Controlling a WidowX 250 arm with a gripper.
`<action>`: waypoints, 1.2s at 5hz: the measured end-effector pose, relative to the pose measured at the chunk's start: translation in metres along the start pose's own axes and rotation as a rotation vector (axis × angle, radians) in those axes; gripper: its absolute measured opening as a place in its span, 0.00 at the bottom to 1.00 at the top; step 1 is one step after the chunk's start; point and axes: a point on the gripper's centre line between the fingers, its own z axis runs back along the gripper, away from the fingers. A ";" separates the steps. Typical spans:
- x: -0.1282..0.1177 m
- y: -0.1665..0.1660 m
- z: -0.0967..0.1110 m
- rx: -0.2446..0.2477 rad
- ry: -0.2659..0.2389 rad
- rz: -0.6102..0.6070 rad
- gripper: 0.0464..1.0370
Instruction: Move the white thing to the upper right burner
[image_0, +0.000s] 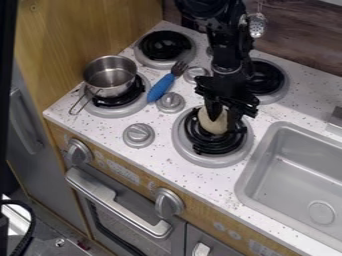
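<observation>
Over the lower right burner (195, 145), the black gripper (223, 114) points down, shut on the white thing (212, 123). One finger lies over its upper left part and the other stands along its right side. The white thing is pale and rounded, low over the black coil; whether it touches the coil cannot be told. The upper right burner (272, 79) is behind the gripper, its left part hidden by the arm.
At the left, a metal pot (110, 76) stands on the lower left burner (113, 111). A blue-handled fork (161, 88) lies between the burners, near grey knobs (171, 102). The upper left burner (165, 46) is at the back; the sink (294, 172) is at the right.
</observation>
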 end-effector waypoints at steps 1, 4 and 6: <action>0.005 0.001 -0.001 -0.013 -0.003 0.033 0.90; 0.012 0.008 0.015 0.027 -0.040 0.090 0.96; 0.005 0.009 0.048 0.065 -0.058 0.207 0.96</action>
